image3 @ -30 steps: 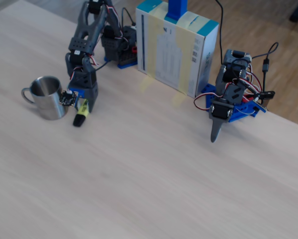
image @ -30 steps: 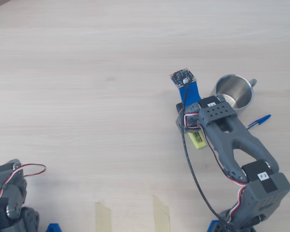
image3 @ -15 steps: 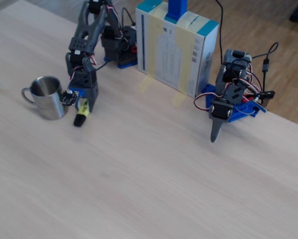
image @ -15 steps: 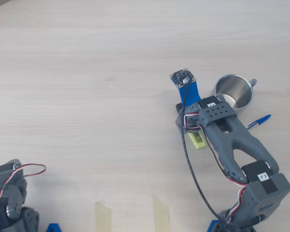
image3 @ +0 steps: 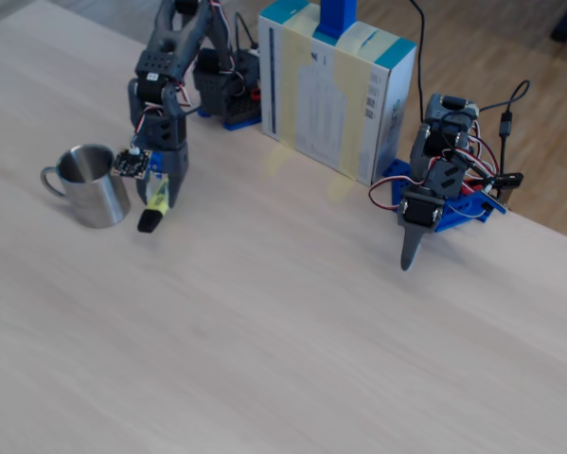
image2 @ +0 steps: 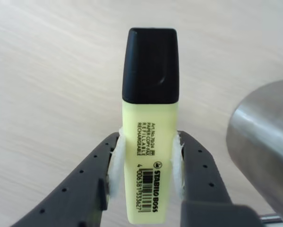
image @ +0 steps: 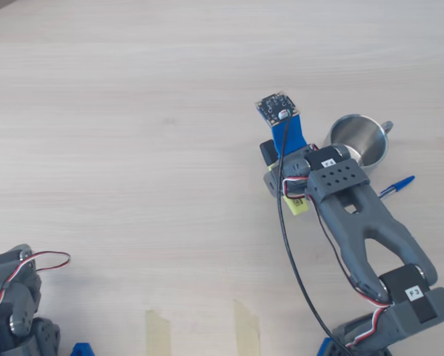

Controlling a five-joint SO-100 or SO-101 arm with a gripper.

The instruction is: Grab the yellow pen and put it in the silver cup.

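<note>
The yellow pen (image2: pixel 150 142), black cap (image2: pixel 150 66) pointing away, is clamped between the white pads of my gripper (image2: pixel 148 165), which is shut on its barcode-labelled body. In the overhead view the gripper (image: pixel 282 180) covers most of the pen (image: pixel 296 207); only its yellow tail and black cap show. The silver cup (image: pixel 357 141) stands upright just right of the gripper there. In the fixed view the pen (image3: pixel 157 199) is held roughly level, cap towards the camera, right beside the cup (image3: pixel 89 184), with the gripper (image3: pixel 160 189) around it.
A blue ballpoint pen (image: pixel 396 187) lies near the cup. A second arm (image3: pixel 434 189) rests folded, seen at the bottom left overhead (image: pixel 7 304). A cardboard box (image3: pixel 335 90) stands behind. Two tape strips (image: pixel 158 330) sit at the table's near edge.
The arm has risen and lifted the pen off the table. The pen now is held roughly level above the table. The wrist has shifted slightly away from the arm's base.
</note>
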